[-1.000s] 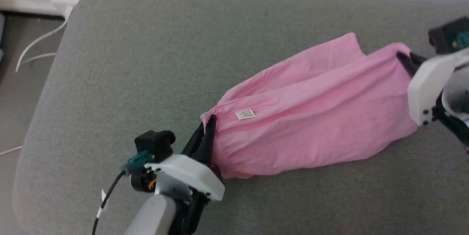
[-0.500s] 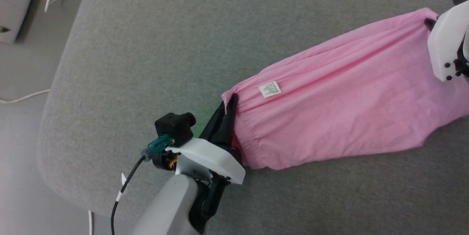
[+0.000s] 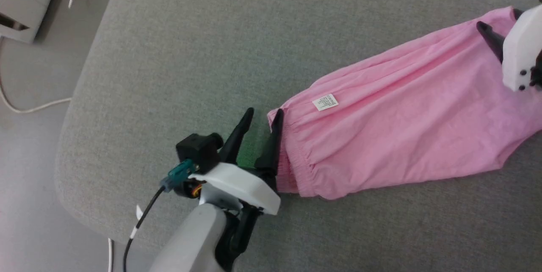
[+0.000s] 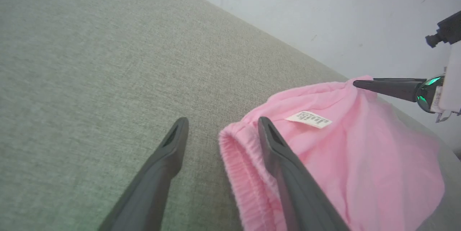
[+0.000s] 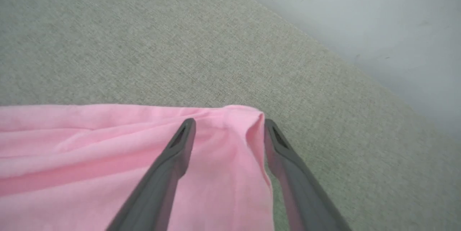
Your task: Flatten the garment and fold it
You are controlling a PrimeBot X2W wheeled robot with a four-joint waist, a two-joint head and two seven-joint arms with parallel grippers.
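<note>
Letting go now: the left gripper is opening its jaws wide, just beside the waistband, pinching nothing. The garment is lying stretched along the grey cushion, label facing up. At the far end the right gripper is gaping too, straddling a corner. Stretching looks finished; folding is coming.

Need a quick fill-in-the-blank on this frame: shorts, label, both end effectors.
1. The garment is ____ in colour.
2. Its small sewn-in label is ____.
3. The left end effector, at the waistband end, and the right end effector, at the other end, are both ____, gripping nothing.

Missing words: pink; white; open.
</note>
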